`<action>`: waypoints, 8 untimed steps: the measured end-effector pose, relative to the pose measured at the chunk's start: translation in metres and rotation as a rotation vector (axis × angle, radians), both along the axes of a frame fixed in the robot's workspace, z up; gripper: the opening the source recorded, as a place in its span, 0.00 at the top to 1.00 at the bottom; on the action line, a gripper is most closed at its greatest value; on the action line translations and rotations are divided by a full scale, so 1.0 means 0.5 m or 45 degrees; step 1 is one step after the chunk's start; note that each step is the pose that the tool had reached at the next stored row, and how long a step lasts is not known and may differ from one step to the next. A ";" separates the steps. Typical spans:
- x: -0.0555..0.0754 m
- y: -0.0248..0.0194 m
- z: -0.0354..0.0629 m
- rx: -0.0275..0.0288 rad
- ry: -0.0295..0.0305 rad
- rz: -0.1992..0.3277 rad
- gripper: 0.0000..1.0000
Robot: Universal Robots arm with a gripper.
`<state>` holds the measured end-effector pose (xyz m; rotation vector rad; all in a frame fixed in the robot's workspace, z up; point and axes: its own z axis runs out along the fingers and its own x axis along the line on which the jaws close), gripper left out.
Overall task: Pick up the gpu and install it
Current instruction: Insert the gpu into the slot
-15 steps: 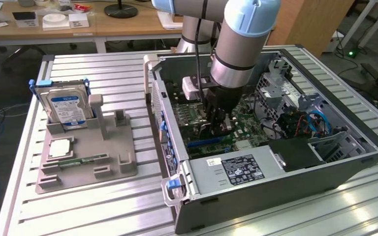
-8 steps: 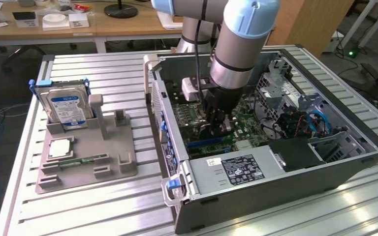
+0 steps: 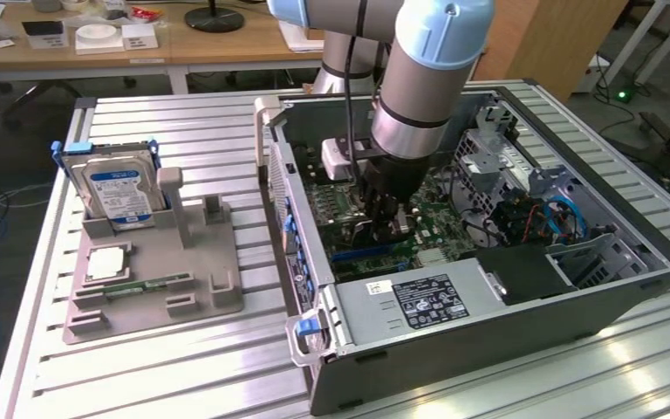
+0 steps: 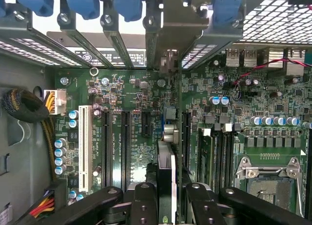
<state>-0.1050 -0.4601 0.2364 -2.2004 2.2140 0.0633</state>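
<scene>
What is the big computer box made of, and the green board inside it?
The computer case looks like painted sheet metal: thin grey walls, punched vent holes. The motherboard looks like glossy green circuit-board laminate, probably fibreglass, dotted with soldered parts and black plastic slots.

Open PC case [image 3: 614, 288] on slatted table [image 3: 160, 375], fixture tray [image 3: 154, 301] to the exterior view's left.
Hard drive [image 3: 118, 192] stands upright in tray's far end; memory stick [image 3: 149, 285] lies nearer. Gripper [image 3: 379, 229] inside case over motherboard [image 4: 131, 96], gpu [image 4: 165, 174] edge-on between fingers [image 4: 144, 205], above expansion slots.

Slatted metal table [image 3: 195, 367] carries open PC case [image 3: 568, 305] & grey fixture tray [image 3: 154, 301] (plastic, prob.), set apart.
</scene>
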 end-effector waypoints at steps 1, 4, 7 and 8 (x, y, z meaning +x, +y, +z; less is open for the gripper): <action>0.000 0.0000 0.000 0.0000 -0.0001 0.000 0.73; -0.001 0.0001 0.000 0.0002 -0.0022 0.000 0.73; -0.001 0.0000 0.000 0.0001 -0.0045 0.000 0.73; -0.001 0.0000 0.001 -0.0001 -0.0052 0.000 0.73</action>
